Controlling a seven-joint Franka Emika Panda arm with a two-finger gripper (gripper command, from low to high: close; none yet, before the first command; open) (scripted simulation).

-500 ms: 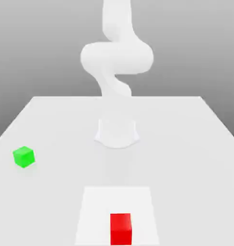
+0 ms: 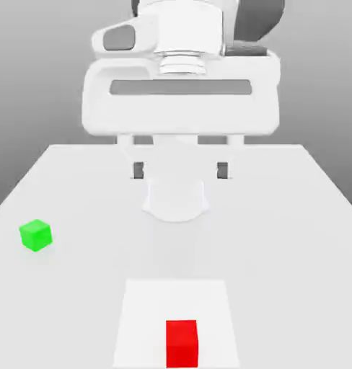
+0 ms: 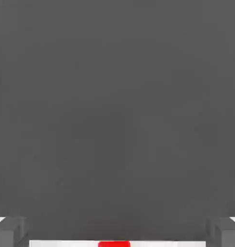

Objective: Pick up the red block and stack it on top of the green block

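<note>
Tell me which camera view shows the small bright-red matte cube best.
The exterior view: the small bright-red matte cube sits near that picture's lower edge on a pale square patch of the table, its top and front face visible. The hand view catches just a thin red sliver of it.

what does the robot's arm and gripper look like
The arm is smooth white with dark grey patches near its joints and a ribbed white collar at the wrist. The gripper has a wide, boxy white body with a long grey slot across its face and two short fingers tipped dark grey. No cables or markings show.
</note>
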